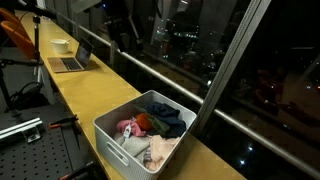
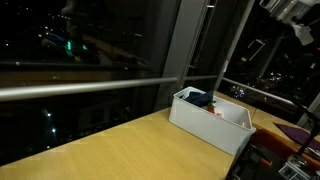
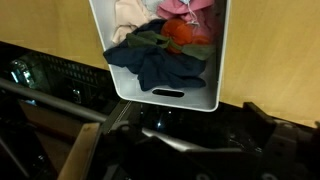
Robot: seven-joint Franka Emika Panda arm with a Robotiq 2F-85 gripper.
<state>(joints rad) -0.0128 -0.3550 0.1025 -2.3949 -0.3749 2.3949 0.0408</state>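
Note:
A white plastic bin (image 1: 101, 127) stands on the wooden counter (image 1: 80, 95) beside the window, and it also shows as the bin (image 2: 205, 126) and the bin (image 3: 170, 101). It is full of crumpled clothes (image 1: 152, 124): a dark blue piece (image 3: 155, 66), an orange-red piece (image 3: 178, 32) and pink fabric (image 3: 186, 7). My gripper (image 3: 186, 128) hangs high above the counter's window edge, well clear of the bin, open with nothing between its dark fingers. In the exterior views the gripper (image 2: 286, 14) and the arm (image 1: 120, 24) sit near the top of the frame.
Farther along the counter lie a laptop (image 1: 70, 62) and a pale bowl (image 1: 60, 45). An orange chair (image 1: 14, 36) stands beyond them. A metal rail (image 1: 150, 72) and a slanted window post (image 1: 226, 70) run beside the bin. A perforated metal plate (image 1: 30, 150) lies below the counter.

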